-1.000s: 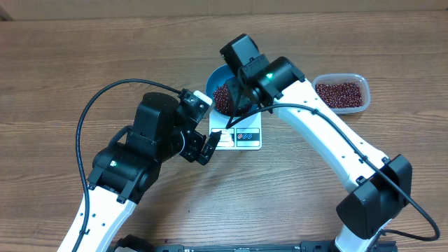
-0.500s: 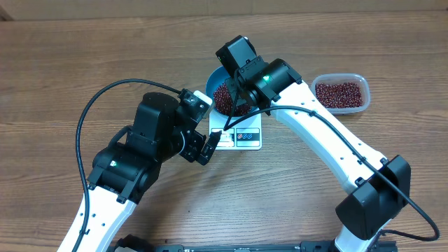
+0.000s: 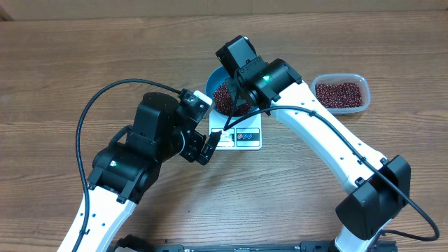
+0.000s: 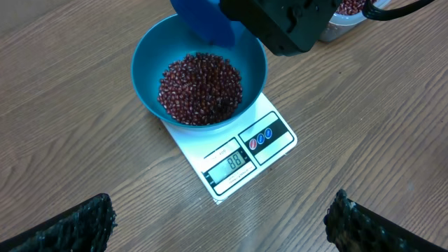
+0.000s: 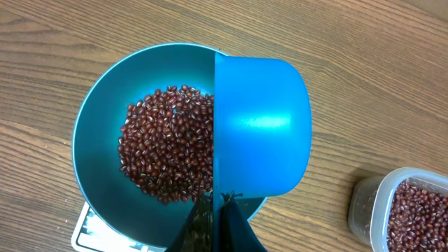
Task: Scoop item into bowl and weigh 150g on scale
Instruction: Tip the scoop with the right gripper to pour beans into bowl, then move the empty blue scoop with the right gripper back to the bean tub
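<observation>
scale (image 4: 241,155): white, flat on the wood table (image 4: 364,119), front edge towards camera
display (image 4: 234,162): on scale's front strip, digits too blurred to read
buttons (image 4: 260,138): just right of display, same strip
bowl (image 4: 150,52): blue, sitting on scale's rear half
beans (image 4: 201,87): red-brown heap in bowl bottom
scoop (image 4: 203,21): blue, over bowl's rim on the side away from scale's front
right arm (image 4: 283,24): black housing, beyond scale, touching scoop
tub (image 4: 346,10): clear, beans inside, far right of scale
left gripper (image 4: 217,225): fingers (image 4: 77,224) spread wide, nearer camera than scale, holding nothing
</observation>
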Robot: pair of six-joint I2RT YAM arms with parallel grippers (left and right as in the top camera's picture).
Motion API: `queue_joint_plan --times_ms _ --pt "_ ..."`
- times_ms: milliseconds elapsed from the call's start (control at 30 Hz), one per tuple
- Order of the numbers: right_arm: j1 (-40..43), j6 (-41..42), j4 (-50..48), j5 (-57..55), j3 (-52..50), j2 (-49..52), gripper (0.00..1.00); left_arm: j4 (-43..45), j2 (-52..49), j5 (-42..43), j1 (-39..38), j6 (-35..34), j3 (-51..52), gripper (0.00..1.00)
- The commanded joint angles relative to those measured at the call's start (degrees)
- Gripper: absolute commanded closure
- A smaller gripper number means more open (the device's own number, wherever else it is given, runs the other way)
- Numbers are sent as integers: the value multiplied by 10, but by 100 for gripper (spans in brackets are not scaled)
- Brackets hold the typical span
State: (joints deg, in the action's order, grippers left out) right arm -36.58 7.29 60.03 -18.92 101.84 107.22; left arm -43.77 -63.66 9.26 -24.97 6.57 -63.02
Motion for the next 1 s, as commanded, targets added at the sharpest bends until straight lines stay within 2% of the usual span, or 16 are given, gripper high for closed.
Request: queue_joint_plan --times_ms 0,267,567,967 --pt "-1 2 -4 -12 18 -5 96 0 -1 9 2 11 2 0" --pt "-1 2 -3 -12 23 -5 96 0 -1 9 2 11 2 0" --pt "5 2 -2 -18 83 -39 96 0 -1 9 2 11 2 0" --pt "63 2 37 -188 92 -84 96 0 -1 9 2 11 2 0"
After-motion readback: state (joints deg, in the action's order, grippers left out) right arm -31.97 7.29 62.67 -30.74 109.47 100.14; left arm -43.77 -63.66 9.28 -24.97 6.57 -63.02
